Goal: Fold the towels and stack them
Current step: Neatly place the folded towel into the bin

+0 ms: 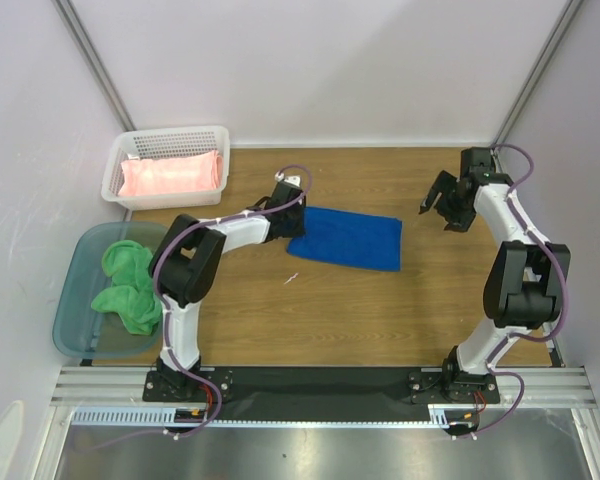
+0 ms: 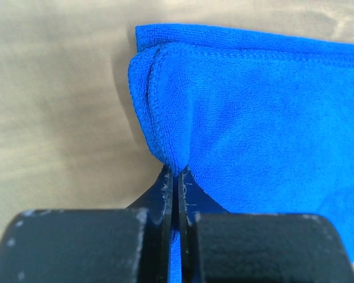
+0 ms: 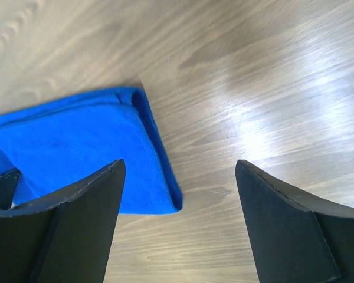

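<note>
The step in hand looks like folding the blue towel [image 1: 346,238], which lies flat near the middle of the desk [image 1: 380,320]. The left gripper [image 2: 176,177] is clenched on the middle of the towel's 9 o'clock end. In the left wrist view the cloth puckers up between the closed fingers and two hemmed layers show, so the towel seems to be doubled already. The right gripper [image 1: 446,208] hangs released, jaws wide, at about 2 o'clock on the desk. It is clear of the cloth, and the towel's 3 o'clock end shows beside one of its fingers in the right wrist view.

The next move probably calls for lifting the pinched end and carrying it across toward 3 o'clock to lay that end over the other. The layers need to stay together so the hems line up.

There is bare desk from the towel toward 6 o'clock and toward 12 o'clock. At 10 o'clock the white basket [image 1: 170,133] holds the pink towel [image 1: 170,176], and at 8 o'clock the teal tub [image 1: 72,300] holds the bunched green towel [image 1: 128,288]. Both are close behind the left arm's elbow, so any swing back that way is tight. A small pale scrap [image 1: 292,278] lies just toward 6 o'clock from the towel.
</note>
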